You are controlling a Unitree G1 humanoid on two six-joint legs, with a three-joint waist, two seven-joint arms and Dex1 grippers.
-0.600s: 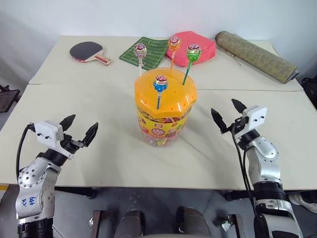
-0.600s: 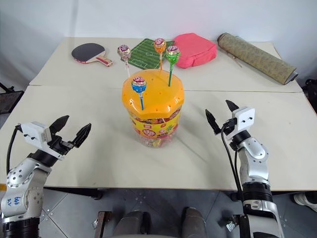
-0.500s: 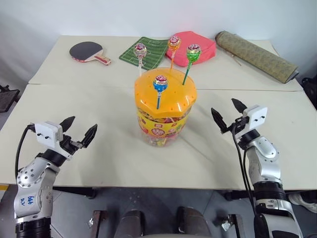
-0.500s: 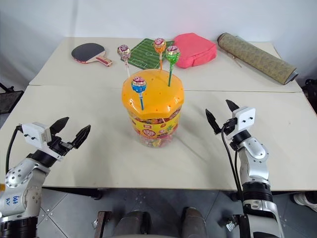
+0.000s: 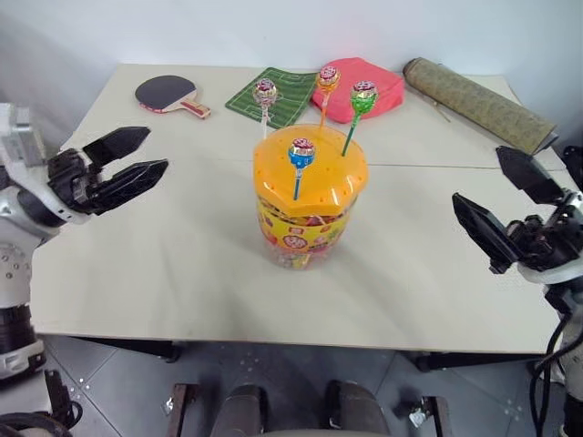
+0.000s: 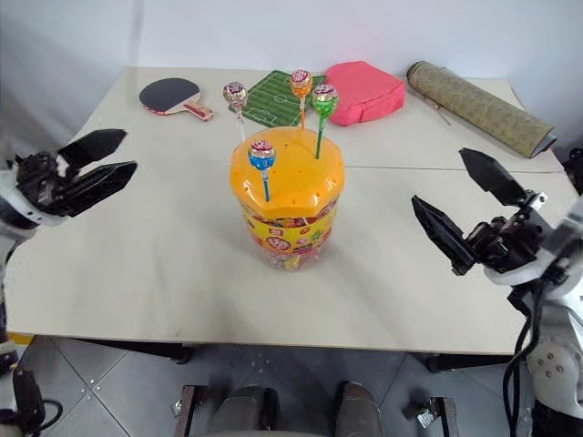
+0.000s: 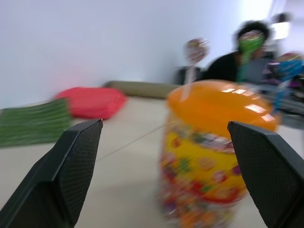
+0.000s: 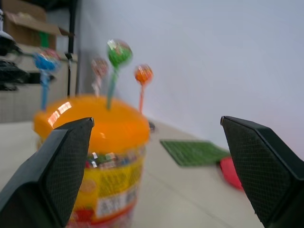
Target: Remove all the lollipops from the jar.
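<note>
- The jar (image 5: 309, 211) stands upright near the middle of the surface (image 5: 182, 264), just short of the seam running across it, closer to the near edge than to the far edge.
- All four lollipops (image 5: 301, 153) stand upright in holes of the orange lid (image 5: 321, 175): blue stick at the near side, white-stick lollipop (image 5: 265, 92), orange-stick lollipop (image 5: 328, 77) and green-stick lollipop (image 5: 363, 95) at the far side.
- Left tool (image 5: 123, 162): released, fingers spread, nothing between them, raised over the left edge of the surface, well apart from the jar.
- Right tool (image 5: 503, 205): released, fingers spread wide, empty, raised over the right edge, well apart from the jar.
- Head views show the far edge items: table tennis paddle (image 5: 168, 94) toward the far left corner, green football-pitch mat (image 5: 281, 95), pink pouch (image 5: 372, 86), rolled mat (image 5: 475, 101) toward the far right corner.
- Left wrist view shows the jar side-on between the tool's fingers (image 7: 70, 171); wrapped candies show through its wall.
- Right wrist view shows a cardboard box (image 8: 23, 23) on a shelf beyond the jar.
- The yellow-red label's print cannot be read.
</note>
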